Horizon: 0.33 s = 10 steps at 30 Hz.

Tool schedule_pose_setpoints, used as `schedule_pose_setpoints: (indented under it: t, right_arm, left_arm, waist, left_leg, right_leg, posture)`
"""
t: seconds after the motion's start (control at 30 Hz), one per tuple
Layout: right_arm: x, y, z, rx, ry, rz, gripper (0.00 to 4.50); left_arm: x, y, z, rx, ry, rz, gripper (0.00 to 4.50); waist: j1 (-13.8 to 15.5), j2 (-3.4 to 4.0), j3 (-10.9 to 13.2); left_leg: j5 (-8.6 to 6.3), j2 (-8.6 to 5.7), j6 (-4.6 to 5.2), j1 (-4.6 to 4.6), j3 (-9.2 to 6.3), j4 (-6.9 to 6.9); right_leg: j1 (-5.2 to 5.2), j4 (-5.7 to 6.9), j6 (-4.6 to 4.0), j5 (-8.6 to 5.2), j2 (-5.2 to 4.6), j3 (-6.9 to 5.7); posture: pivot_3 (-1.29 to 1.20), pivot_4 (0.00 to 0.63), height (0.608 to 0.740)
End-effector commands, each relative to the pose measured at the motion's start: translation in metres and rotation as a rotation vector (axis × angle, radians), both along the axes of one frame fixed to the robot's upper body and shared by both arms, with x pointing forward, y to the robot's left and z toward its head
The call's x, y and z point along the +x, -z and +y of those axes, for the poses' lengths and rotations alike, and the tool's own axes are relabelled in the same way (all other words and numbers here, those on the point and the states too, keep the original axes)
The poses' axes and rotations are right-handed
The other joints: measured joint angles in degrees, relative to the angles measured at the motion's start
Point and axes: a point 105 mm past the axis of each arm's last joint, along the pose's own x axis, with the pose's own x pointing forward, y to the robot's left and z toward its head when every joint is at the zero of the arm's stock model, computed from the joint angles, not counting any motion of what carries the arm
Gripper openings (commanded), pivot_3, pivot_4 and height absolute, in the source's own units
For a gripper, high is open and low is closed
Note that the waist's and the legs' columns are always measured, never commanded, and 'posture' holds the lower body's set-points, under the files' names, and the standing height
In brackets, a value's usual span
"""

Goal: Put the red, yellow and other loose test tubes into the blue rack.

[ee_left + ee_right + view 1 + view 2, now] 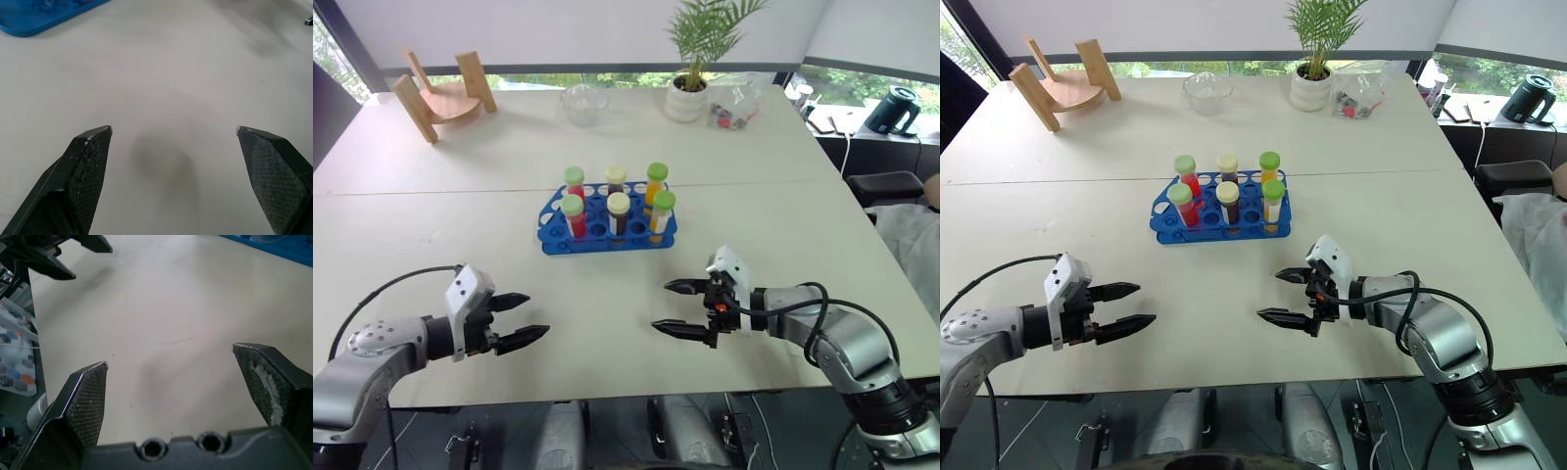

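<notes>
The blue rack (551,235) stands mid-table with several capped test tubes upright in it. Among them are a red tube (574,217), a dark brown tube (619,213) and a yellow-orange tube (662,215). My left gripper (537,314) hovers open over the bare table near its front edge, left of the rack and well short of it. My right gripper (660,305) is open too, low over the table in front of the rack's right end, pointing toward the left gripper. Neither gripper holds anything. A corner of the rack (34,19) appears in the left wrist view.
Along the far side are a wooden stand (440,93), a glass bowl (582,103), a potted plant (688,93) and a small bag (734,113). A black kettle (897,110) sits on a side surface at the right. The table's front edge runs just below both grippers.
</notes>
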Motion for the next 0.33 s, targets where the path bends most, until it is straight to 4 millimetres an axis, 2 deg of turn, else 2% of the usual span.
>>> schedule_pose_setpoints:
  t: [0.03, 0.33]
  right_arm:
    - [0.0027, -0.006, 0.0045, 0.027, 0.001, -0.037, 4.5]
    - [0.006, -0.008, 0.0125, 0.05, -0.004, -0.055, 4.5]
  left_arm:
    - [-0.001, -0.0041, -0.006, 0.011, 0.022, -0.032, 4.19]
    - [-0.0015, -0.0059, -0.0097, -0.055, 0.005, -0.013, 4.19]
  waist:
    - [-0.02, 0.0, 0.0]
    - [-0.08, 0.0, 0.0]
  left_leg:
    - [0.0, 0.0, 0.0, 0.0, 0.0, -0.02]
    - [0.0, 0.0, 0.0, -0.02, 0.0, -0.04]
  right_leg:
    - [0.0, 0.0, 0.0, 0.0, 0.01, 0.0]
    - [-0.02, -0.02, 0.01, 0.0, 0.03, 0.0]
  posture:
    - [0.0, 0.15, 0.74]
    - [0.0, 0.15, 0.74]
